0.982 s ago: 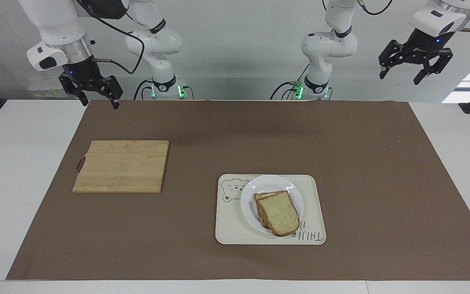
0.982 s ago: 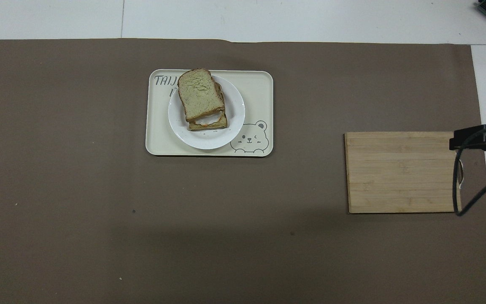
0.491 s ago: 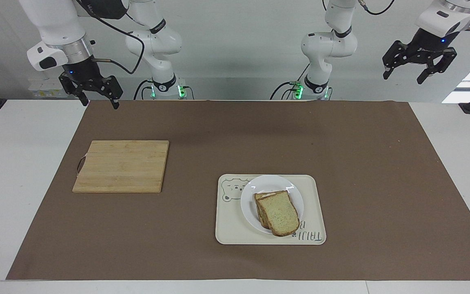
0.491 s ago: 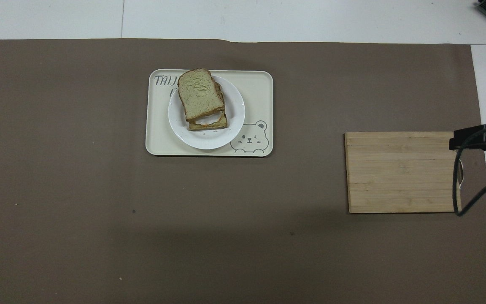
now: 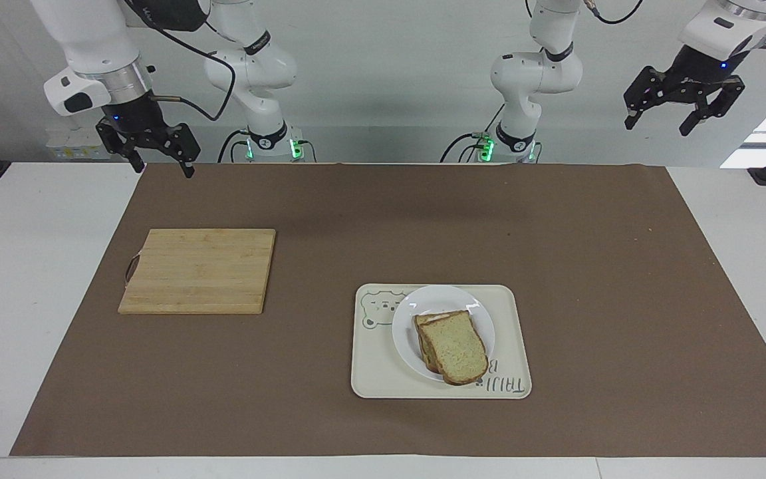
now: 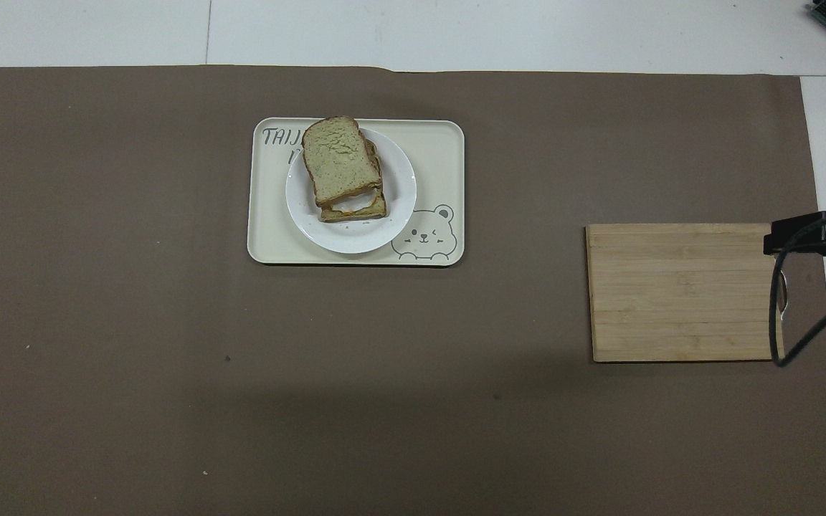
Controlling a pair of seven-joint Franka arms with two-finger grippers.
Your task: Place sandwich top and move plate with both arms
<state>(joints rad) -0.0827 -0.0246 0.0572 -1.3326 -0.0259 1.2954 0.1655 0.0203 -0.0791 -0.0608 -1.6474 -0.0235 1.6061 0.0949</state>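
Bread first: your sandwich top [image 5: 456, 350] [image 6: 337, 160] lies on the egg-topped slice [image 6: 355, 206], skewed so that only a strip of that lower slice, with a white and orange edge of filling, shows toward the robots. You see pale, speckled crumb and a dark brown crust, its rounded end pointing away from the robots. The stack sits on the plate [image 5: 409, 332] [image 6: 399, 208], which stands on the cream bear-printed tray [image 5: 373, 372] [image 6: 269, 236], covering part of its lettering. Nearer the robots, toward the right arm's end of the brown mat [image 5: 589, 266], lies the wooden cutting board [image 5: 200, 269] [image 6: 678, 290], well apart from the tray.

From overhead your grippers are almost cut off: only a black tip shows at the left edge, and a larger black part with a looping cable at the right. Facing them, the right gripper [image 5: 157, 163] hangs over the mat's corner with its fingers apart, and the left gripper [image 5: 662, 120] hangs high off the mat's left-arm end, fingers spread wide, both empty.

Compared with a second ago, the left gripper has risen a little and tilted; bread, plate, tray and board have not shifted.
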